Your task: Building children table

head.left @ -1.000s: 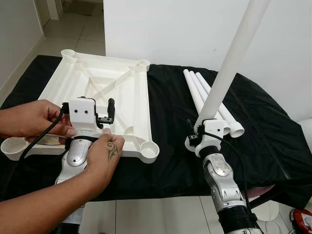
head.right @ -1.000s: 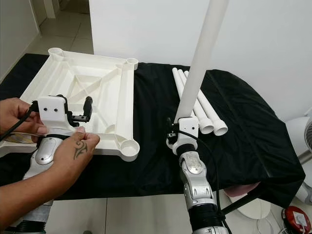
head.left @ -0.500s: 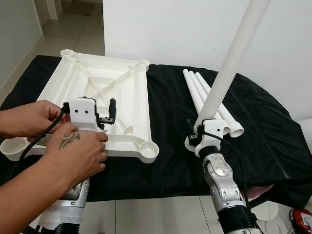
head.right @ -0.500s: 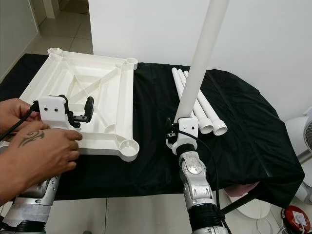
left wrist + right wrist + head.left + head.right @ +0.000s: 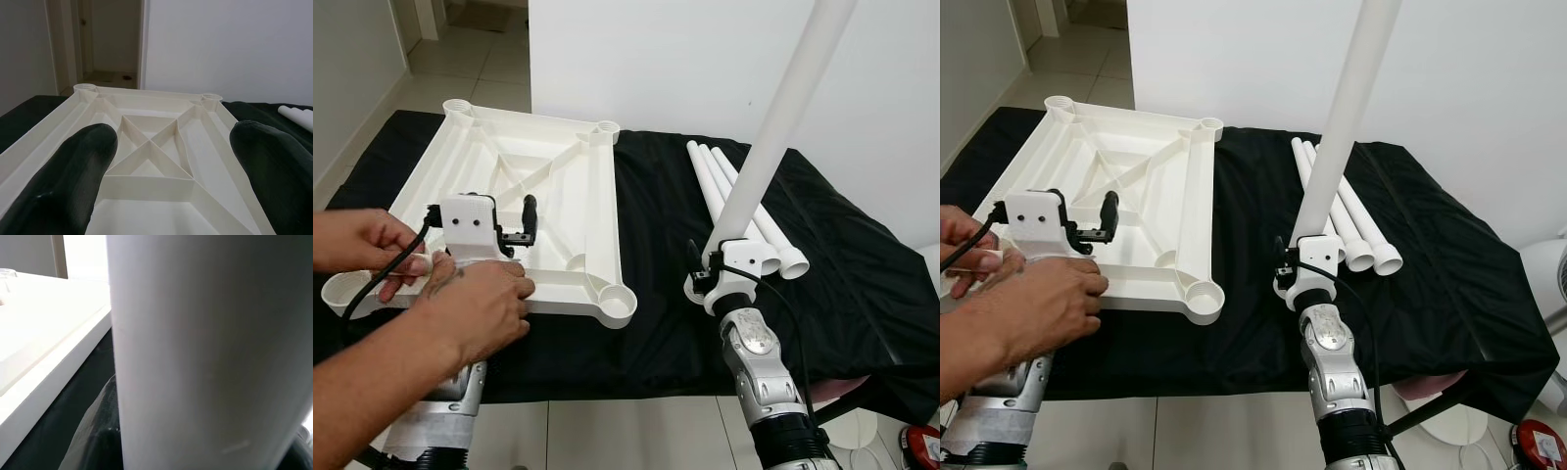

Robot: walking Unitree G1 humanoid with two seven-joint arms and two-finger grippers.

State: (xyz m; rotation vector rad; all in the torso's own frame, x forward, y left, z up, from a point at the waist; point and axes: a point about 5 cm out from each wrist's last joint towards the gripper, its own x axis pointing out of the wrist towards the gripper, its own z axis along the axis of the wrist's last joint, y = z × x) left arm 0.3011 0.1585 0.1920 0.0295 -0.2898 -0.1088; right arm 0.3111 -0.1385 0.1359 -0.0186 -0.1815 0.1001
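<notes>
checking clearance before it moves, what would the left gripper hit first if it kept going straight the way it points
Likely the wall or doorway beyond the upturned white tabletop: the open left gripper points about level over it. Depth is unclear, but it should pass over the raised X-shaped ribs.

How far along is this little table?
Done: the white ribbed plastic tabletop lies upside down, no legs fitted. In hand: the right gripper holds one white tube leg upright. Left: three white tube legs lie on the black cloth.
</notes>
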